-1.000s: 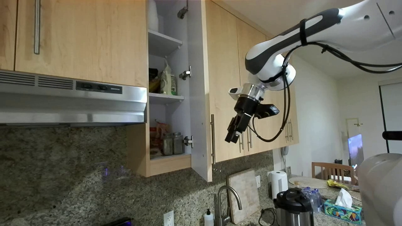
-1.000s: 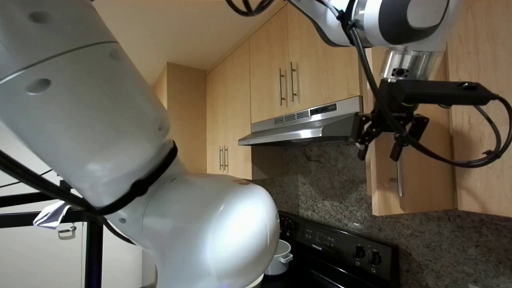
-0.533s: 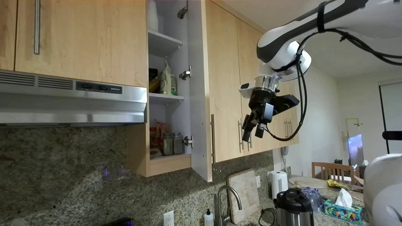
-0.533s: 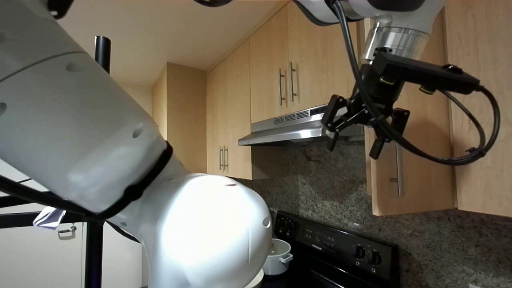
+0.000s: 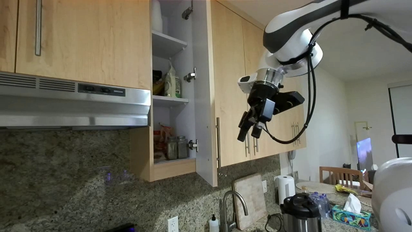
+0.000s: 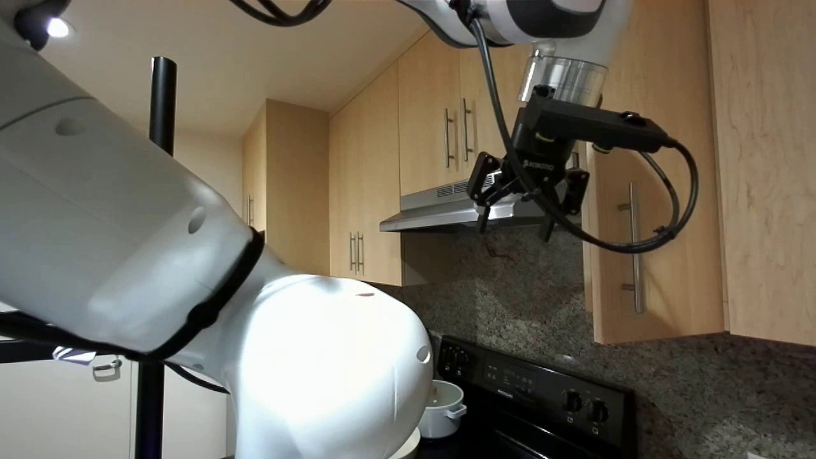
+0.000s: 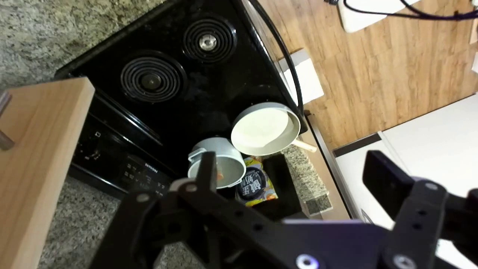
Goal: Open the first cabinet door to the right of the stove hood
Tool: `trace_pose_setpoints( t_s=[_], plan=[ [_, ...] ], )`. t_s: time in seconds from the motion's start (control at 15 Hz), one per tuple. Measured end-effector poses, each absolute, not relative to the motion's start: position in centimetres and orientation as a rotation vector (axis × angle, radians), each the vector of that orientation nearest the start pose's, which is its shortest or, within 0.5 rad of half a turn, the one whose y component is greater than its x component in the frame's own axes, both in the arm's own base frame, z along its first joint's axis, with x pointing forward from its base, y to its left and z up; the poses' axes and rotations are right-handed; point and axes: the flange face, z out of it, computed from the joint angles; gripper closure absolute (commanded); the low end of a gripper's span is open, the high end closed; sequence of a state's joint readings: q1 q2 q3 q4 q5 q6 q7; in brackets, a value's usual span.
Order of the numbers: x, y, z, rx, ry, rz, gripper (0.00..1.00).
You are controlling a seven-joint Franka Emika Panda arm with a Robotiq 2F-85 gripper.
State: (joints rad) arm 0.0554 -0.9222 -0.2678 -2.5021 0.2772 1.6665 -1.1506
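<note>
The first cabinet door right of the stove hood stands swung wide open. Its honey-coloured front and slim silver bar handle show in an exterior view. The handle also shows edge-on. In the wrist view the door's edge is at the left. The hood also shows behind my gripper. My gripper is open and empty, apart from the door and handle. It hangs fingers down, on the door's outer side. The wrist view shows its fingers spread with nothing between.
The cabinet holds shelves with jars and bags. Closed tall doors stand beyond the open door. Below are the black stove with a pot and pan, a faucet and a pressure cooker.
My gripper has turned and drawn away from the door's front and handle, leftward in an exterior view, uncovering the handle. Its fingers stay apart. The door has not moved.
</note>
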Motion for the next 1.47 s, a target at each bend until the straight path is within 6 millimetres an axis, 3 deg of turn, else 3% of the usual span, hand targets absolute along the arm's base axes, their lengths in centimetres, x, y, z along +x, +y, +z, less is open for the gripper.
trace_pose_setpoints(
  t_s=[0.4, 0.73, 1.13, 1.47],
  plan=[
    [29.1, 1.2, 58.8, -2.454, -1.266, -0.631, 0.0],
    [32.2, 6.0, 59.2, -2.53, -1.132, -0.737, 0.0],
    [37.1, 9.5, 59.6, -2.621, -0.744, -1.006, 0.0],
    [39.8, 10.6, 60.1, -2.608, -0.371, -1.201, 0.0]
  ],
)
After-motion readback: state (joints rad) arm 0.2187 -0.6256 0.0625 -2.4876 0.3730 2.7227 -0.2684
